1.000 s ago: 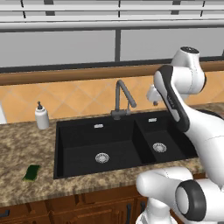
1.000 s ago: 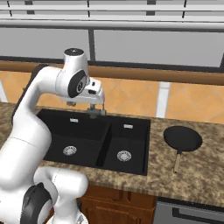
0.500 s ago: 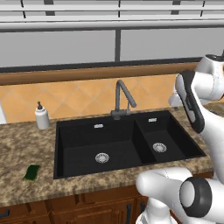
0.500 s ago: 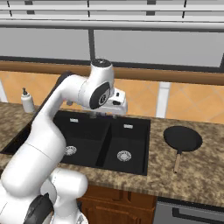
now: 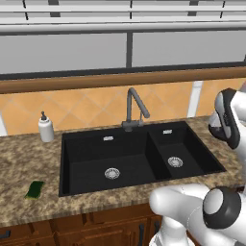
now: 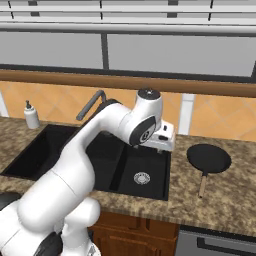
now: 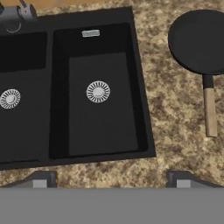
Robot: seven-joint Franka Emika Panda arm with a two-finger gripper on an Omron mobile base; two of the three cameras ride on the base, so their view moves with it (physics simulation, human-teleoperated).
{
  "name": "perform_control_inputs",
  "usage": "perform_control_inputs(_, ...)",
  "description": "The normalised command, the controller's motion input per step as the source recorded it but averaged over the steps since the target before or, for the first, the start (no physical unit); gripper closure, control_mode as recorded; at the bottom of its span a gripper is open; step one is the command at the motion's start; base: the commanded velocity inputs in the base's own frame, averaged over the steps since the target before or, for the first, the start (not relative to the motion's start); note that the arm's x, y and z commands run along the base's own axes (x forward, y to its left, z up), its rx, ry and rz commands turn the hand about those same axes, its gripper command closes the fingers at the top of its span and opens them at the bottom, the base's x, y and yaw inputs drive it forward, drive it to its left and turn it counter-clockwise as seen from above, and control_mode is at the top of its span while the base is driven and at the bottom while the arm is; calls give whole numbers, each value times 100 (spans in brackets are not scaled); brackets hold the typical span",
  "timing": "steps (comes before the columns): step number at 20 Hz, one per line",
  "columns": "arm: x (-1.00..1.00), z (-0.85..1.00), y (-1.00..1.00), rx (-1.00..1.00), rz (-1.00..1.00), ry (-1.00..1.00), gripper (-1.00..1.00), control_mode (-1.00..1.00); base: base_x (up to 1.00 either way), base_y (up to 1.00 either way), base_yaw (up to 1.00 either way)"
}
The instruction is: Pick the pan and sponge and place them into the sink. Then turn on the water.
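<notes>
The black pan [image 6: 209,158] lies on the counter right of the sink, its wooden handle [image 6: 202,186] pointing to the front edge; in the hand view the pan [image 7: 199,40] is at the upper right. The green sponge [image 5: 34,189] lies flat on the counter left of the sink [image 5: 139,158]. My gripper [image 6: 161,146] hangs over the right rim of the smaller bowl [image 7: 103,103], left of the pan and apart from it. It is open, its fingertips [image 7: 43,179] wide apart with nothing between them. No water runs from the faucet [image 5: 135,108].
A white soap dispenser [image 5: 46,129] stands at the back left of the counter. Tiled wall and a wooden ledge rise behind the sink. Speckled counter [image 7: 175,131] lies bare between the sink and the pan.
My arm has swung to the right, from over the faucet across the sink to its right rim near the pan. Pan and sponge have not moved.
</notes>
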Motion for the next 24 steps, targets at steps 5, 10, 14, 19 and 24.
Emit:
perform_control_inputs(5, -8, -47, -93, 0, -10, 0, -100, -100, 0, 0, 0)
perform_control_inputs(10, -1, -49, -79, 0, -3, 2, -100, -100, 0, 0, 0)
perform_control_inputs(14, 0, -47, -65, 0, -1, 7, -100, -100, 0, 0, 0)
perform_control_inputs(19, 0, -44, -64, 0, 0, 5, -100, -100, 0, 0, 0)
perform_control_inputs(24, 2, -36, -47, 1, 0, 4, -100, -100, 0, 0, 0)
